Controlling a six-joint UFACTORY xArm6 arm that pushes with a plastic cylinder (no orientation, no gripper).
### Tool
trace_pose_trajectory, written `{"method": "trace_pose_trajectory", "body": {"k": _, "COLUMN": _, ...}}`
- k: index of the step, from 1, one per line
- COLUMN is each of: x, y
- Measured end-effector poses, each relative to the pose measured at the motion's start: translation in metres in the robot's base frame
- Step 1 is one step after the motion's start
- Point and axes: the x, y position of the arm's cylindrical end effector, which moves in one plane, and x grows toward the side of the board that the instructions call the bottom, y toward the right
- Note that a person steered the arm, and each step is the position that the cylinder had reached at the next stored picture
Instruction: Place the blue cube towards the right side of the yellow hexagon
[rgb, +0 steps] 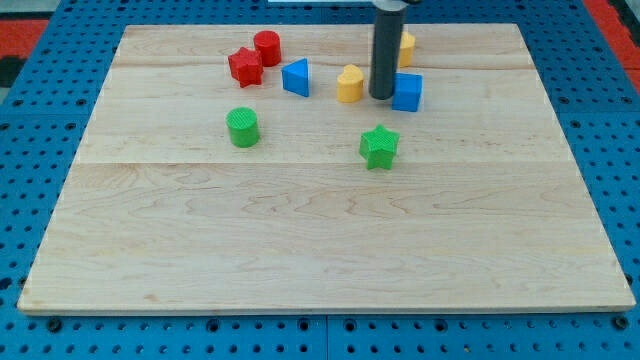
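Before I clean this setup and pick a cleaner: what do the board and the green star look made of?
The board looks like pale unfinished wood: visible grain and plank seams, matte. The green star looks like plastic, possibly 3D-printed: uniform saturated colour, slightly ridged matte faces. Neither is certain from looks alone.

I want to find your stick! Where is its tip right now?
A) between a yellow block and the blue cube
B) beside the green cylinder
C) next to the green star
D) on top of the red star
A: my tip sits between the yellow block on the view's left and the blue cube on the view's right, right up against the cube.
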Motion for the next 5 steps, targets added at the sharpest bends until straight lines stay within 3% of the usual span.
{"method": "trace_pose_trajectory", "body": {"k": 2, "x": 0.045, "y": 0.022}}
{"method": "trace_pose_trajectory", "body": {"k": 3, "x": 0.021, "y": 0.054}}
{"method": "trace_pose_trajectory", "body": {"k": 5, "x": -0.029, "y": 0.055}}
